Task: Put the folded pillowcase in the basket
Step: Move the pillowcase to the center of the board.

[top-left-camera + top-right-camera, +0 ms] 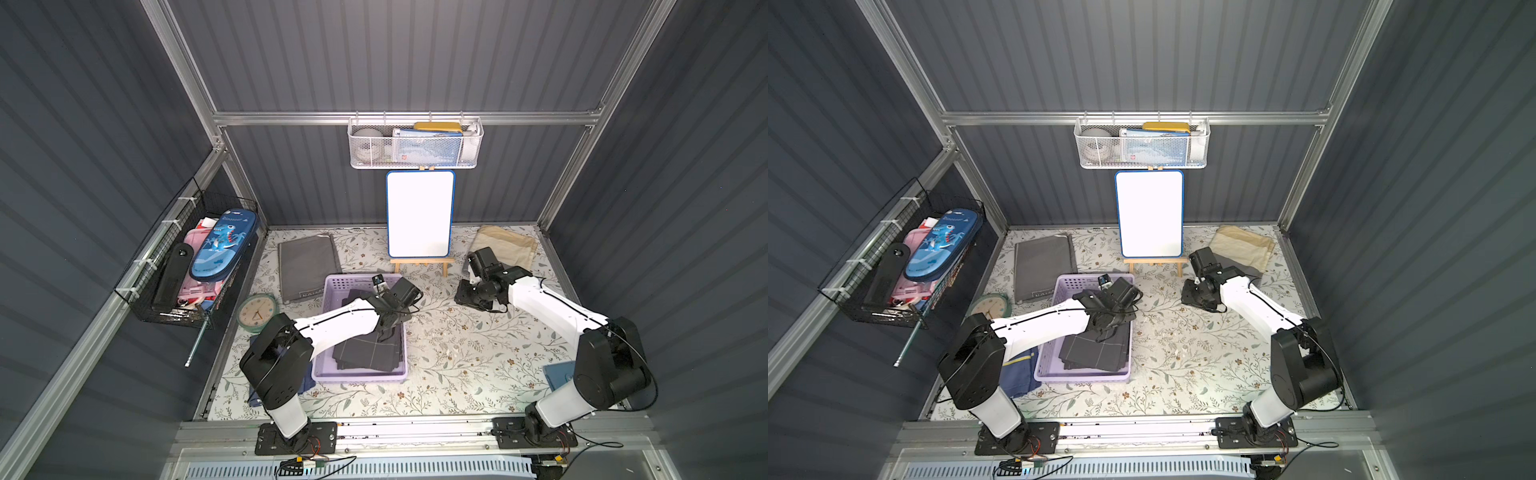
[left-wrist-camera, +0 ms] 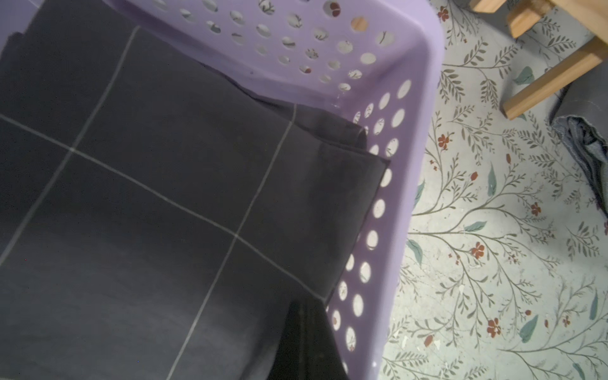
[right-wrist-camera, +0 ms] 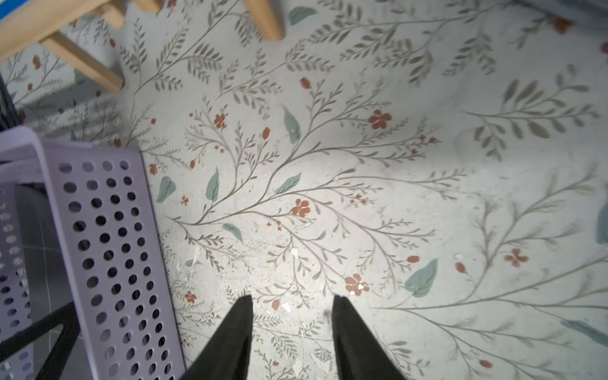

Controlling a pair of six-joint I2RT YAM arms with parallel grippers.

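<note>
Status: the pillowcase, dark with a thin pale grid, lies flat inside the basket, with one corner riding up a holed wall. I judge placement essentially done.

The left gripper hangs over the basket, jaws pressed together at the cloth's edge. I cannot tell whether a fold is caught between them. The right gripper is spread and empty above the table, just beside the basket.

Remaining, in my judgement: withdraw the left arm and confirm nothing lifts with it.

Legible text: "Dinosaur" on the blue pencil case. The label on the grey cloth is half hidden and unreadable.
</note>
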